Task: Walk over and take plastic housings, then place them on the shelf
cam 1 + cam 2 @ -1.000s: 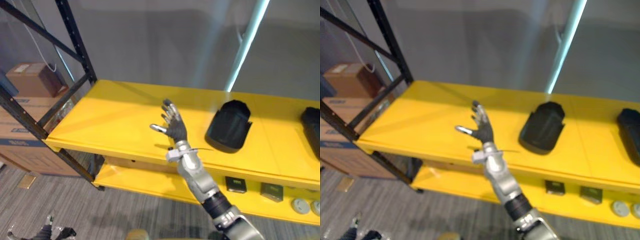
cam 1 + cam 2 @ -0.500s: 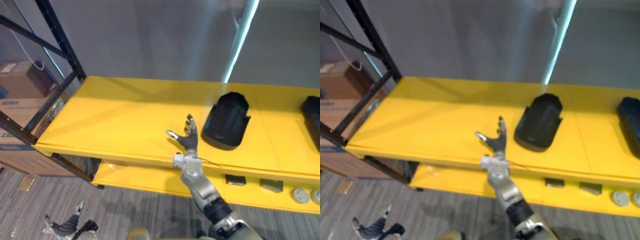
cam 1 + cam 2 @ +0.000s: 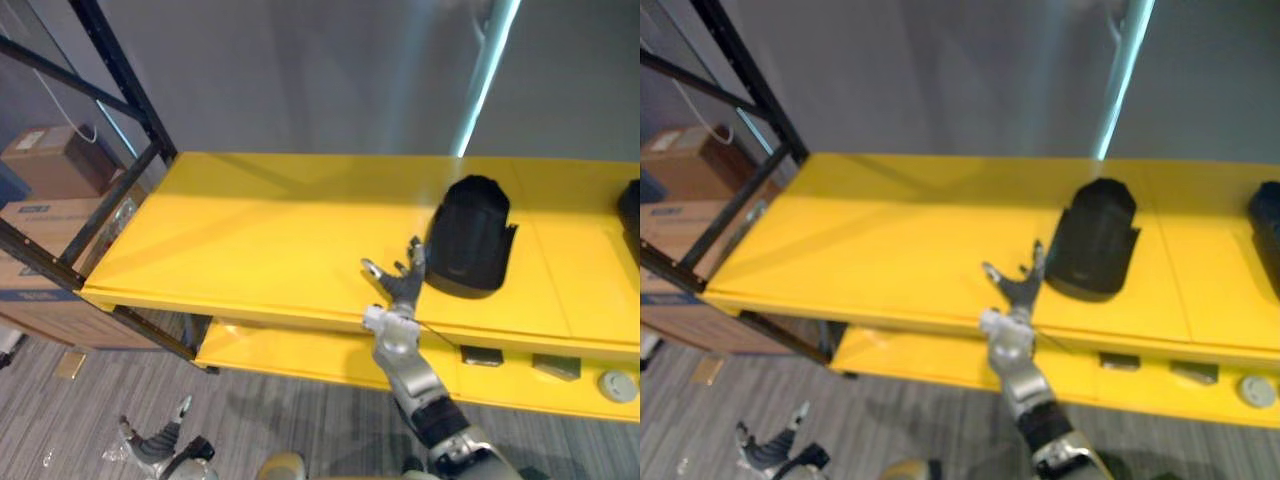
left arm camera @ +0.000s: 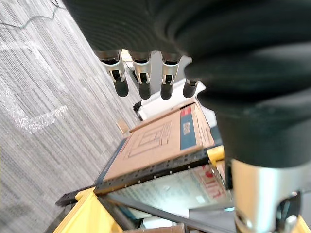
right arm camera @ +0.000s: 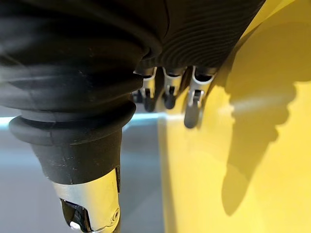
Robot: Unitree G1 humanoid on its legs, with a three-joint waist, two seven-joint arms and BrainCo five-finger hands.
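R hand (image 3: 403, 284) open by blk housing (image 3: 470, 250) on shelf (image 3: 250, 250)

One plastic housing (image 3: 470, 250) lies on the shelf (image 3: 250, 240), right of centre; a second housing (image 3: 632, 205) lies at the shelf's right end. Cardboard boxes (image 3: 45, 190) stand left of the shelf.

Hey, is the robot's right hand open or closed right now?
Open. The right hand has fingers straight and spread, thumb out, holding nothing; the black housing lies on the yellow shelf beside it.
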